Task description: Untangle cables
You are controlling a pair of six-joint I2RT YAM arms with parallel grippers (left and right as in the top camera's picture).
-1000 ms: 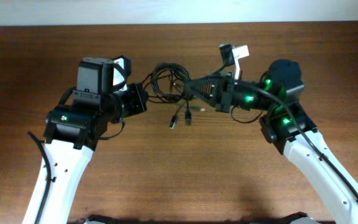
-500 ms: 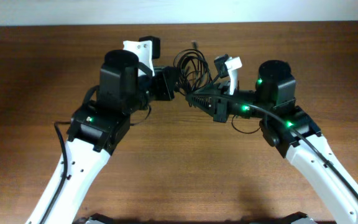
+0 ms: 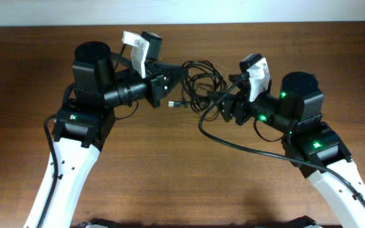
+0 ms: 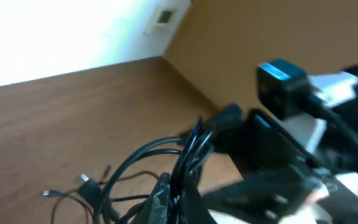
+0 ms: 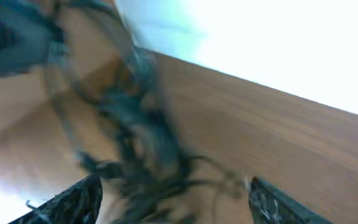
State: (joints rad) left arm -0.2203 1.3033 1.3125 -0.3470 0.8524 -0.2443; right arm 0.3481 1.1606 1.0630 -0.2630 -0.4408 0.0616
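Observation:
The cables (image 3: 201, 75) are a knot of thin black loops hanging over the back middle of the table. My left gripper (image 3: 172, 83) is shut on one side of the knot. In the left wrist view its fingers (image 4: 166, 198) pinch a bundle of strands (image 4: 192, 146), and small plugs (image 4: 82, 180) dangle lower left. A plug (image 3: 177, 104) also hangs below the knot in the overhead view. My right gripper (image 3: 219, 103) stands open just right of the tangle. In the right wrist view the wide-apart fingers (image 5: 73, 200) frame the blurred cables (image 5: 143, 146) without gripping them.
The brown wooden table (image 3: 182, 177) ends at a white wall (image 3: 43, 11) just behind the arms. A thicker black robot cable (image 3: 233, 143) loops out from the right arm over the table. The right arm's body (image 4: 291, 143) fills the right side of the left wrist view.
The right gripper has opened, let go of the cables and drawn back to the right. The left arm has risen, and the tangle now hangs from the left gripper alone.

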